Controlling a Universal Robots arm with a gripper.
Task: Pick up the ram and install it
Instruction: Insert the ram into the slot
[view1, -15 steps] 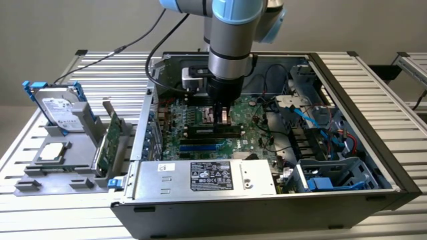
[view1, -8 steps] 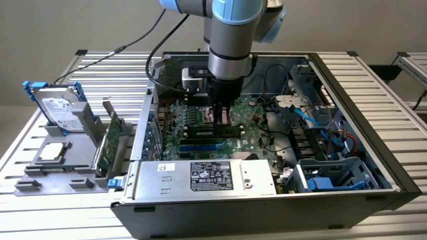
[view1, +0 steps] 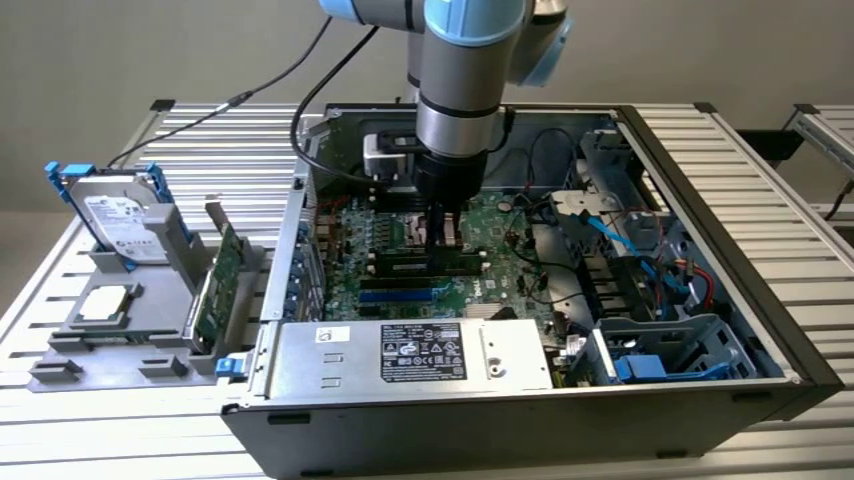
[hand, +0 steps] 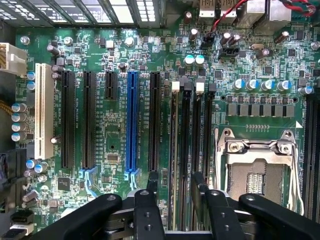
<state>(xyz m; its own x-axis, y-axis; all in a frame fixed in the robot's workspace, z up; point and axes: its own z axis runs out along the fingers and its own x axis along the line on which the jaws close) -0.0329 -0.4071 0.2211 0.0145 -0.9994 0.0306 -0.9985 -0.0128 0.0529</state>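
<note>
Two jaws of the black gripper (hand: 177, 195) stand spread over the thin green ram stick (view1: 424, 264); unlatched, it might tilt loose.

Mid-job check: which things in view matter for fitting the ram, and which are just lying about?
Job:
- gripper, jaws open, above the board
- ram slots right below it
- motherboard

Lying about:
- hard drive, standing in the tray
- expansion card, standing in the same tray
- power supply
</note>
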